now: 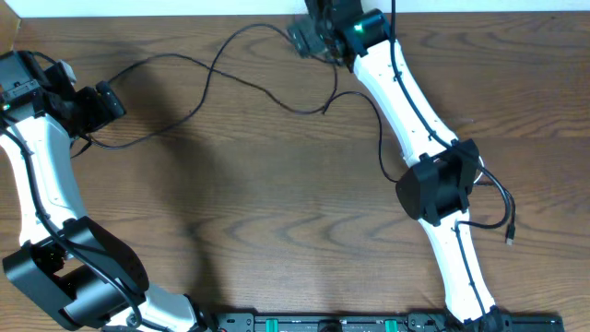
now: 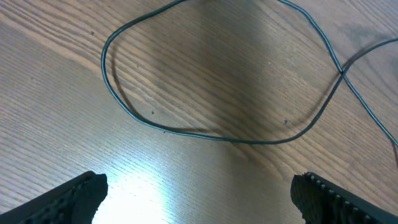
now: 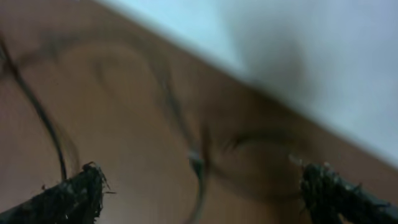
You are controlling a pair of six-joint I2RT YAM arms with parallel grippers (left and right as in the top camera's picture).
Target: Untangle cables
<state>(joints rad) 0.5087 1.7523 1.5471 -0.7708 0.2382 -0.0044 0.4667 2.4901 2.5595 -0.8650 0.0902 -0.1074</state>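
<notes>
Black cables [image 2: 205, 135] sprawled; 2 end effectors [image 2: 199, 186] [image 3: 199, 183] open.

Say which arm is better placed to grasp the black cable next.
Right, probably: the black cable runs below the open fingers of the right gripper, though blurred. The left gripper is open too, but the loop lies ahead of it.

The whole tabletop [image 1: 277, 231] is viewed straight down from overhead. The left wrist view is aimed steeply down, close over a cable [image 2: 249, 142] loop shared with overhead. The right wrist view (blurred) is held well above the table, facing the tabletop's far edge.
</notes>
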